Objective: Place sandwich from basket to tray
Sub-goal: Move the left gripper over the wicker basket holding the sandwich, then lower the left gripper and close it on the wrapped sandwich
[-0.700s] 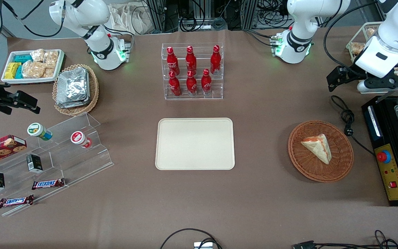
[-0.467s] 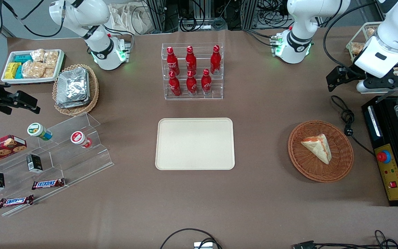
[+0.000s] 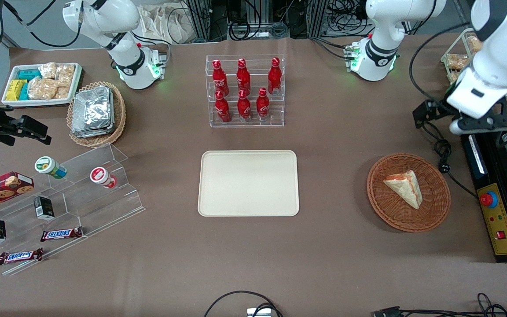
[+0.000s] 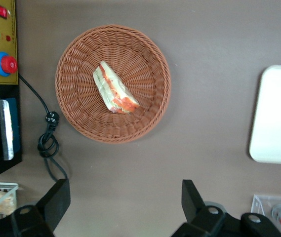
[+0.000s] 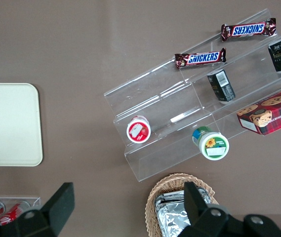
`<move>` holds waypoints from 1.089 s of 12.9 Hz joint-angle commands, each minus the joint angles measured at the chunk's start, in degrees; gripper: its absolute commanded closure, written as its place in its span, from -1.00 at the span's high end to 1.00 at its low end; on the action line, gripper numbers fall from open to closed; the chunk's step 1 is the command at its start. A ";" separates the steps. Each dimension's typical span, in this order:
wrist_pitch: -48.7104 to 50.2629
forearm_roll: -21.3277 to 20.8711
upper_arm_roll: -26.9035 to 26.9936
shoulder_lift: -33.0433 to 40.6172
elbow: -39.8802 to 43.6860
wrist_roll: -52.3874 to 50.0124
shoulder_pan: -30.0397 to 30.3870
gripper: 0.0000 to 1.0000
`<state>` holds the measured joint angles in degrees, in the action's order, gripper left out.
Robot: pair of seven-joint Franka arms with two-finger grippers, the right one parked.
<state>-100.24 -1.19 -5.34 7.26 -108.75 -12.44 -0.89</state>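
The sandwich (image 3: 405, 187) (image 4: 114, 89), a pale wrapped wedge with red and orange filling, lies in the reddish-brown wicker basket (image 3: 434, 207) (image 4: 81, 123) toward the working arm's end of the table. The cream tray (image 3: 248, 182) (image 4: 276, 113) lies bare at the table's middle. My left gripper (image 3: 484, 125) (image 4: 125, 200) hangs high over the table, farther from the front camera than the basket. It is open, with only brown tablecloth between its black fingers (image 4: 56, 197).
A black machine with a red button (image 3: 489, 199) and a coiled black cable (image 3: 442, 149) lie beside the basket. An acrylic rack of red bottles (image 3: 244, 90) stands farther back than the tray. Acrylic snack shelves (image 3: 82, 189) and a foil-packet basket (image 3: 97, 112) sit toward the parked arm's end.
My left arm has swung a little, carrying the gripper slightly toward the basket. The sandwich, basket and tray have not moved.
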 commanded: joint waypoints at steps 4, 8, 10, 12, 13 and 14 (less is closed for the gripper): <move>-11.27 2.16 3.93 -14.18 -0.41 -17.69 0.62 1.00; -21.29 2.77 5.42 -24.03 -1.11 -20.07 1.41 1.00; -27.69 2.77 5.51 -25.72 -4.70 -20.61 1.41 1.00; -30.80 4.95 5.77 -26.59 -7.52 -20.78 1.41 1.00; -30.98 6.54 5.78 -27.21 -7.62 -20.78 1.41 1.00; -31.33 6.73 5.86 -27.91 -7.62 -20.78 1.41 1.00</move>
<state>-130.19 4.27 0.58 -20.71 -115.44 -32.40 0.17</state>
